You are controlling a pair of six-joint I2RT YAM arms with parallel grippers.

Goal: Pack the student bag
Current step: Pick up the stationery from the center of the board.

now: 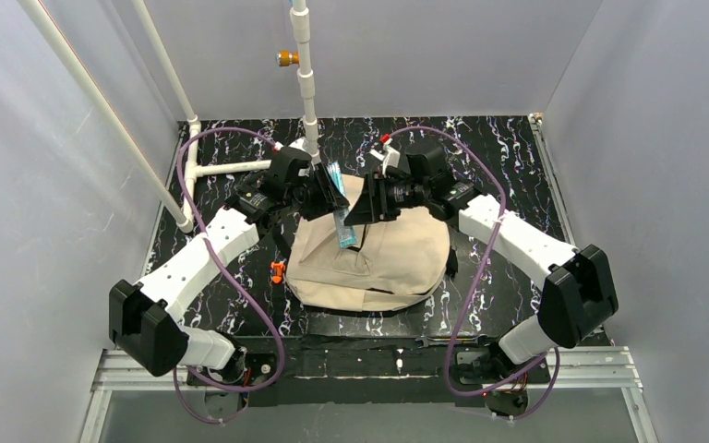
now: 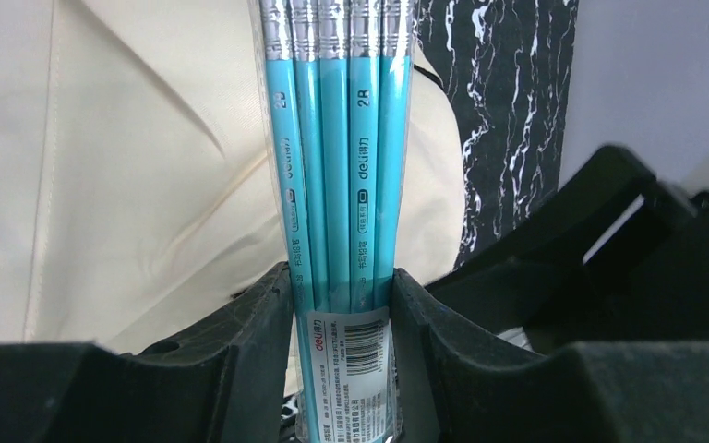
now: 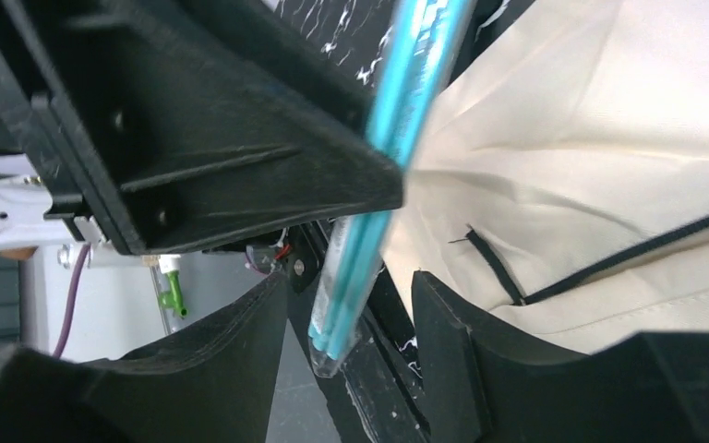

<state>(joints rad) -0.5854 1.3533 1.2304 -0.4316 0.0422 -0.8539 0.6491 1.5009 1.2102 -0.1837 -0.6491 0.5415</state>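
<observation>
left gripper [image 2: 343,286] clamps a pack of teal pencils [image 2: 337,166] above the student bag [image 1: 397,258] lying on the tabletop [image 1: 508,148]; right gripper [image 3: 351,305], parted, brackets the pack's tip without gripping. pencils not yet packed.

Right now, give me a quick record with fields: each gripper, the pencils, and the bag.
left gripper: shut on the pack of teal pencils
right gripper: open, fingers either side of the pack's free end, gaps visible
pack of teal pencils: in a clear sleeve, in the air over the beige backpack
beige backpack: lying on the black marbled table
</observation>
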